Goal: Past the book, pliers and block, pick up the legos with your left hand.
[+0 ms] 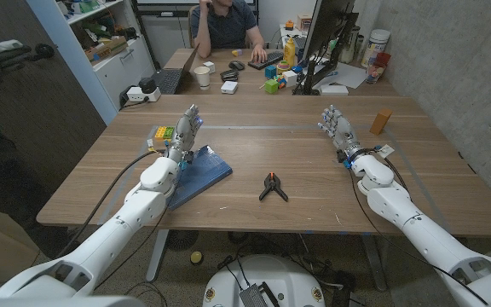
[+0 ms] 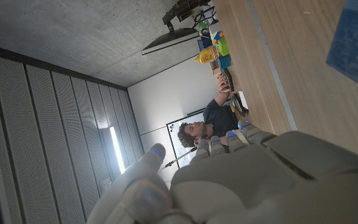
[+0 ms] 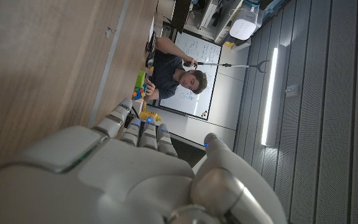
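On the left side of the wooden tabletop (image 1: 254,153), head view, the legos (image 1: 163,134) sit as a green-and-yellow cluster near the left edge, just beyond the left robot hand (image 1: 187,132) and partly hidden behind it. Left robot hand is raised over the far end of the blue book (image 1: 199,170), fingers pointing forward and slightly apart, holding nothing; whether it touches the legos can't be told. The book lies at an angle under the left forearm, a corner of it showing in the left wrist view (image 2: 356,43). Left wrist view also shows the palm side of the left robot hand (image 2: 241,180), fingers extended, nothing in them. Middle of the tabletop, near the front edge: black pliers (image 1: 272,186) with orange at the pivot, handles spread toward the robot, well apart from both hands. Right of that, the right robot hand (image 1: 337,128) is raised above the tabletop, fingers pointing forward and apart, empty; right wrist view shows its palm side with fingers stretched out, gripping nothing. Further right, the orange wooden block (image 1: 381,121) stands upright near the right edge, apart from the right robot hand. Behind, a second desk carries a monitor (image 1: 326,34), a laptop (image 1: 173,78), a white cup (image 1: 202,77) and small coloured items; a person (image 1: 224,26) in a dark shirt sits behind it.
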Controlling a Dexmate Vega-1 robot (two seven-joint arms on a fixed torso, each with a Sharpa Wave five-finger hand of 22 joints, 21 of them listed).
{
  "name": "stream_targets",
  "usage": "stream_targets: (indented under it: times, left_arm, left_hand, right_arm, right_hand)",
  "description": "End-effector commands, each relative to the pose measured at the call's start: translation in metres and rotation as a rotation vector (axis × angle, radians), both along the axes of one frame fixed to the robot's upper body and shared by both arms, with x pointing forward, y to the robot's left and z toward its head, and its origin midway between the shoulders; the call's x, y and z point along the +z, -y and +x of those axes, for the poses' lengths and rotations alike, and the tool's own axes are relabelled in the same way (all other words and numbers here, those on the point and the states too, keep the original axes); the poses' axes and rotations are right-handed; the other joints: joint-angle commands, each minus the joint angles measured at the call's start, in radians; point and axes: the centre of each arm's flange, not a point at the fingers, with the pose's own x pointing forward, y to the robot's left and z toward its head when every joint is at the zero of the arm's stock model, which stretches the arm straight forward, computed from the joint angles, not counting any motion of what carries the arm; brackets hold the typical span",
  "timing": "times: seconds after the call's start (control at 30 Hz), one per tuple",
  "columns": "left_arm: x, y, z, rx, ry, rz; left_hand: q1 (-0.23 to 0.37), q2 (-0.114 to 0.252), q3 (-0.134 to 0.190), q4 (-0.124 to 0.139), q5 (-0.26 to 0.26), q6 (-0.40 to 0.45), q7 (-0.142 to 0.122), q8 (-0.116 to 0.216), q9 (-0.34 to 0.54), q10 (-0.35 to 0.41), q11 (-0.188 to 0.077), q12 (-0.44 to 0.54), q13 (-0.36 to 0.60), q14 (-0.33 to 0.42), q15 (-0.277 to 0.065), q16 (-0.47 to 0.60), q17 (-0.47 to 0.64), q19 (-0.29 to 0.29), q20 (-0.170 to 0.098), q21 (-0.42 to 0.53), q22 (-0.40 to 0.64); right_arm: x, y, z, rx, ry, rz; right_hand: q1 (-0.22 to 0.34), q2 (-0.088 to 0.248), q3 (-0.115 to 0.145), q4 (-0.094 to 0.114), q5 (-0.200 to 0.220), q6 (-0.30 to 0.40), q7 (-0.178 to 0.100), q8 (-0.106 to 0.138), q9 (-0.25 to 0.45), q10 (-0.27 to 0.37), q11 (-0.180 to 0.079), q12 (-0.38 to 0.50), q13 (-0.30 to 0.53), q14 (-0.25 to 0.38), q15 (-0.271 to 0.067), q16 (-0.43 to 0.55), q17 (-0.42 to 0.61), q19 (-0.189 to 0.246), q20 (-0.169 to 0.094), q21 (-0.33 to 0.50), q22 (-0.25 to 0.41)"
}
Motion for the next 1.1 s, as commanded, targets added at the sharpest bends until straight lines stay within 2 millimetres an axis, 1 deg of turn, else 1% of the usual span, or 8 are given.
stream_targets:
  times: [0.03, 0.17, 0.33, 0.57, 0.63, 0.73, 0.87, 1.1]
  left_arm:
    - [-0.002, 0.001, -0.014, 0.108, 0.049, 0.01]
    - [0.002, -0.002, -0.018, 0.146, 0.064, 0.022]
    - [0.008, -0.008, -0.023, 0.193, 0.087, 0.031]
    - [0.021, -0.022, -0.032, 0.307, 0.113, 0.072]
    - [0.025, -0.026, -0.035, 0.338, 0.123, 0.084]
    - [0.033, -0.034, -0.041, 0.416, 0.141, 0.108]
    - [0.04, -0.043, -0.046, 0.48, 0.153, 0.132]
    - [0.057, -0.057, -0.053, 0.585, 0.189, 0.189]
  left_hand:
    - [0.0, 0.13, 0.006, 0.0, 0.006, -0.007, -0.001, 0.007, 0.005, -0.011, -0.002, 0.005, 0.004, -0.106, 0.0, 0.006, 0.002, -0.009, -0.005, 0.006, 0.002]
    - [0.0, 0.13, 0.007, 0.0, 0.006, -0.006, -0.001, 0.007, 0.005, -0.009, -0.001, 0.005, 0.004, -0.104, 0.002, 0.006, 0.002, -0.009, -0.004, 0.006, 0.002]
    - [0.003, 0.13, 0.016, -0.003, 0.003, 0.033, -0.017, 0.018, 0.005, 0.016, -0.002, 0.014, 0.004, -0.08, -0.003, 0.013, 0.001, 0.012, 0.002, 0.014, 0.001]
    - [0.019, 0.123, 0.04, -0.015, -0.002, 0.075, -0.032, 0.022, 0.005, 0.07, -0.018, 0.028, 0.004, -0.017, -0.003, 0.024, -0.003, 0.056, 0.023, 0.026, -0.002]
    - [0.03, 0.118, 0.051, -0.023, -0.006, 0.089, -0.042, 0.021, 0.005, 0.089, -0.023, 0.032, 0.004, 0.005, 0.002, 0.024, -0.006, 0.072, 0.039, 0.029, -0.003]
    - [0.059, 0.105, 0.073, -0.048, -0.014, 0.135, -0.066, 0.027, 0.005, 0.113, -0.03, 0.033, 0.003, 0.043, 0.009, 0.019, -0.011, 0.095, 0.088, 0.031, -0.006]
    - [0.091, 0.096, 0.093, -0.075, -0.025, 0.18, -0.092, 0.032, 0.006, 0.128, -0.033, 0.032, 0.003, 0.066, 0.008, 0.012, -0.014, 0.108, 0.102, 0.028, -0.007]
    - [0.121, 0.088, 0.107, -0.103, -0.036, 0.207, -0.122, 0.031, 0.006, 0.145, -0.034, 0.032, 0.003, 0.083, 0.011, 0.007, -0.014, 0.114, 0.132, 0.024, -0.007]
  right_arm:
    - [-0.011, -0.003, 0.0, 0.014, -0.013, 0.0]
    - [-0.012, -0.004, 0.001, 0.018, -0.014, -0.001]
    - [-0.012, -0.006, 0.002, 0.022, -0.013, 0.0]
    - [-0.012, -0.007, 0.005, 0.028, -0.013, 0.0]
    - [-0.012, -0.007, 0.005, 0.029, -0.013, 0.0]
    - [-0.012, -0.007, 0.005, 0.029, -0.013, -0.002]
    - [-0.011, -0.007, 0.005, 0.029, -0.009, -0.003]
    - [-0.011, -0.008, 0.005, 0.035, -0.007, -0.008]
  right_hand:
    - [0.005, 0.023, 0.006, 0.0, 0.006, -0.001, 0.005, 0.006, 0.002, 0.0, 0.009, 0.005, 0.004, -0.007, -0.001, 0.008, 0.004, 0.006, 0.0, 0.008, 0.001]
    - [0.005, 0.023, 0.006, 0.0, 0.006, -0.001, 0.005, 0.006, 0.002, 0.001, 0.008, 0.005, 0.004, -0.007, -0.002, 0.008, 0.004, 0.006, -0.001, 0.008, 0.001]
    - [0.005, 0.02, 0.005, 0.0, 0.005, -0.001, 0.006, 0.006, 0.002, 0.001, 0.01, 0.005, 0.004, -0.008, 0.0, 0.008, 0.004, 0.006, 0.0, 0.008, 0.001]
    - [0.003, 0.015, 0.003, 0.001, 0.004, -0.002, 0.008, 0.006, 0.002, 0.001, 0.011, 0.005, 0.004, -0.008, 0.001, 0.008, 0.004, 0.007, 0.002, 0.008, 0.001]
    - [0.003, 0.013, 0.002, 0.001, 0.004, -0.002, 0.008, 0.006, 0.002, 0.001, 0.011, 0.005, 0.004, -0.008, 0.002, 0.008, 0.004, 0.007, 0.002, 0.009, 0.001]
    - [0.002, 0.01, 0.0, 0.001, 0.004, -0.002, 0.009, 0.006, 0.002, 0.0, 0.012, 0.005, 0.004, -0.008, 0.002, 0.008, 0.004, 0.008, 0.003, 0.009, 0.001]
    - [0.0, 0.005, -0.002, 0.001, 0.003, -0.003, 0.01, 0.006, 0.002, 0.0, 0.012, 0.005, 0.004, -0.008, 0.003, 0.008, 0.004, 0.008, 0.004, 0.009, 0.001]
    - [-0.003, -0.001, -0.006, 0.002, 0.003, -0.002, 0.01, 0.006, 0.002, 0.0, 0.012, 0.005, 0.004, -0.008, 0.004, 0.008, 0.004, 0.008, 0.005, 0.009, 0.002]
